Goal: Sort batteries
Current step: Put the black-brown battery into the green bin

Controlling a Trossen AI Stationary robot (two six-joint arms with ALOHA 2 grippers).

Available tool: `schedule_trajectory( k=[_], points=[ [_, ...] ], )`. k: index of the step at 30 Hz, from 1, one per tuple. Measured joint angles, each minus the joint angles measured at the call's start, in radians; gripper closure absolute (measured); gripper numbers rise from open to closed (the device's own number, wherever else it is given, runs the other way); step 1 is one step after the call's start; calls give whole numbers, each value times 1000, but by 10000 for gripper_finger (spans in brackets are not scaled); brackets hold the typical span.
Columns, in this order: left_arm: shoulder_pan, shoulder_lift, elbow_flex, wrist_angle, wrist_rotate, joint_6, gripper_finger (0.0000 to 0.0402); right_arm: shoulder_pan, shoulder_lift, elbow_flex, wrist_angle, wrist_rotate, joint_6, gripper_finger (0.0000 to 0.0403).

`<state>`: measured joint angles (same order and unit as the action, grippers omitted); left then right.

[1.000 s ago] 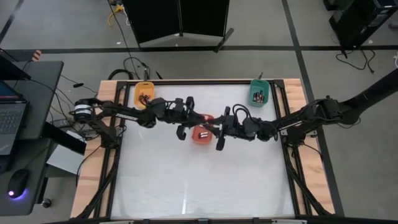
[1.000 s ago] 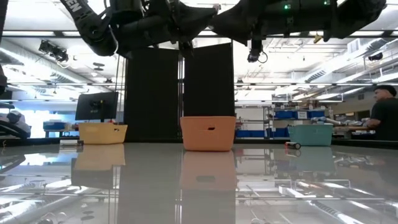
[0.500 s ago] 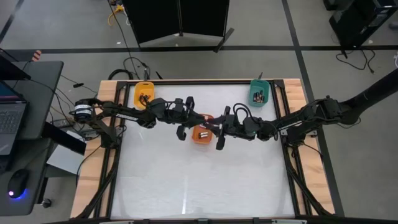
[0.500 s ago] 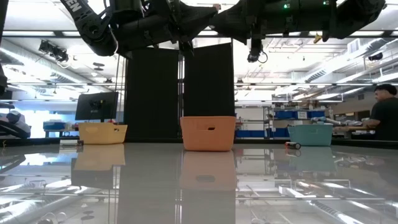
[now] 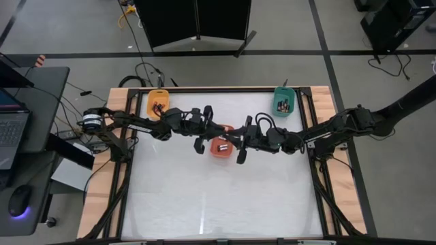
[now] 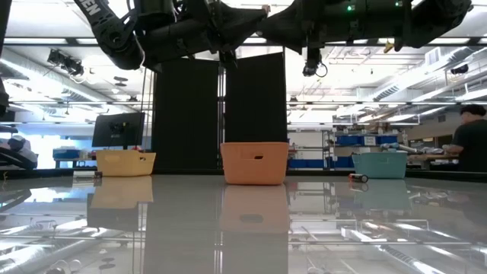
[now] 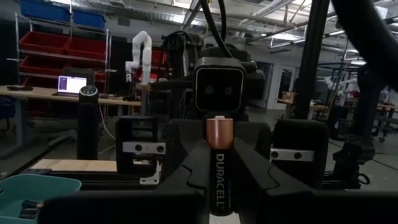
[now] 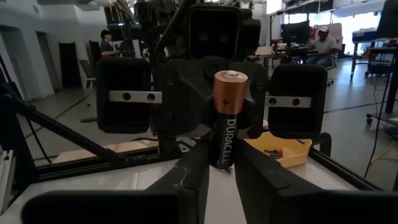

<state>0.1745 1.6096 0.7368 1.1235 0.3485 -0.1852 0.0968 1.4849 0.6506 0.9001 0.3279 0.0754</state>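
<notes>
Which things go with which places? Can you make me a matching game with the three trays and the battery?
Things:
1. yellow-orange tray
2. red-orange tray
3. teal tray
4. Duracell battery

Places:
A. middle of the table, under both grippers
B. gripped in the left gripper, facing the right gripper
C. table corner on the left arm's side
D. table corner on the right arm's side

Pairs: 1-C, 2-A, 3-D, 4-B
</notes>
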Motion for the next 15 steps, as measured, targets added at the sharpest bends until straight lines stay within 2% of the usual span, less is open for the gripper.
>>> schedule_trajectory(
  k=[10,15],
  points=[
    [-2,2,0,10,-21,1,359,0,2,1,36,19,5,293],
    [-18,2,0,14,-32,26,359,0,2,1,33,12,0,305]
  ],
)
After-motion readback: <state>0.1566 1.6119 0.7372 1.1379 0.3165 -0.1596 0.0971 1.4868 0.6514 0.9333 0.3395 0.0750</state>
